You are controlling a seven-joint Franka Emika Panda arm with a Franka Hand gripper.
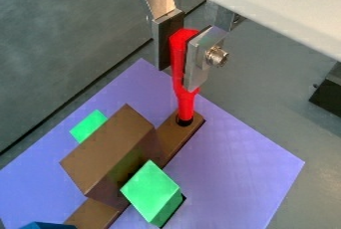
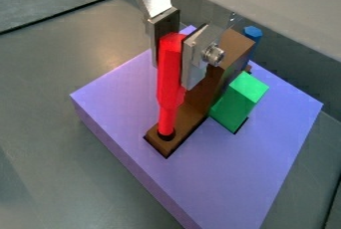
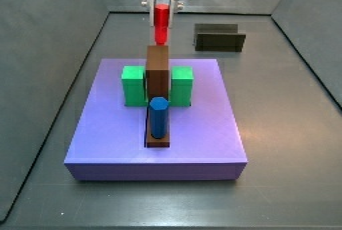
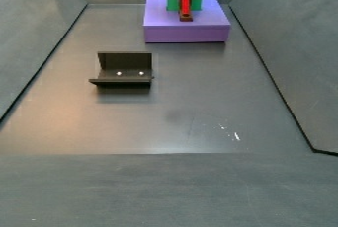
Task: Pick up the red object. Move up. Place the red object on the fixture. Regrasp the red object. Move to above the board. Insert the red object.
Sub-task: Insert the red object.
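We're at the last step; the gripper (image 2: 180, 46) clamps the peg (image 2: 170, 84) upright, its tip entering the brown piece's round hole; fixture (image 4: 123, 69) empty; only seating and release remain.

We see the gripper (image 1: 181, 40) above the board (image 2: 120, 114), its fingers (image 1: 166, 19) brushed silver metal with dark matt pads. Clamped between them, the red object (image 2: 170, 79) looks like smooth, slightly glossy plastic. Below it, the board is matt purple; beside it, the brown bar (image 1: 114, 151) and green blocks (image 2: 241, 103) look matt and plastic-like.
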